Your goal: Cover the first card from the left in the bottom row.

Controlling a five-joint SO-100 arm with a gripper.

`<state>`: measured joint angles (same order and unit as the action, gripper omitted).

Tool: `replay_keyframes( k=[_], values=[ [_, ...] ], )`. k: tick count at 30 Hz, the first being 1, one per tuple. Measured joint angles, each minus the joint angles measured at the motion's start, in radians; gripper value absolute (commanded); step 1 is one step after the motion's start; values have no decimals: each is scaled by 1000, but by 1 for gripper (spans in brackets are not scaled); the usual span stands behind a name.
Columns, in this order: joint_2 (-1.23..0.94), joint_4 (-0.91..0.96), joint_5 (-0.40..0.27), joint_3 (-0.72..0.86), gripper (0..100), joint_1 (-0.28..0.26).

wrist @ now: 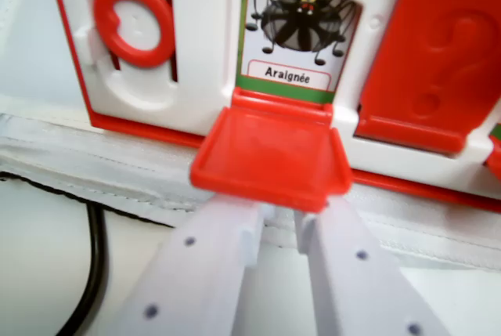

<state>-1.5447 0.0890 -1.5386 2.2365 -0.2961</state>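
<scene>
A spider card (301, 27) labelled "Araignée" stands uncovered in the white and red game board (203, 46). Its red flap (270, 156) is hinged at the card's foot and lies folded down toward the camera, nearly flat. My gripper (283, 222) comes in from the bottom of the wrist view. Its two white fingers (227, 250) meet just under the flap's near edge, with only a thin gap and nothing between them. The flap's edge hides the very tips.
To the wrist view's right, a raised red flap with a question mark (438, 62) covers the neighbouring slot. A red ring (133, 21) sits on the board at the left. The board rests on white fabric (78, 156), and a black cable (94, 265) runs at lower left.
</scene>
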Motion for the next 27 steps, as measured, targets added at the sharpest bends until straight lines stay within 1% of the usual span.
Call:
replay_keyframes(
  k=[11, 19, 27],
  values=[
    [67, 3, 8, -120, 0, -6],
    [120, -3, 0, -158, 0, 23],
    [107, -91, 0, -193, 0, 35]
  ],
)
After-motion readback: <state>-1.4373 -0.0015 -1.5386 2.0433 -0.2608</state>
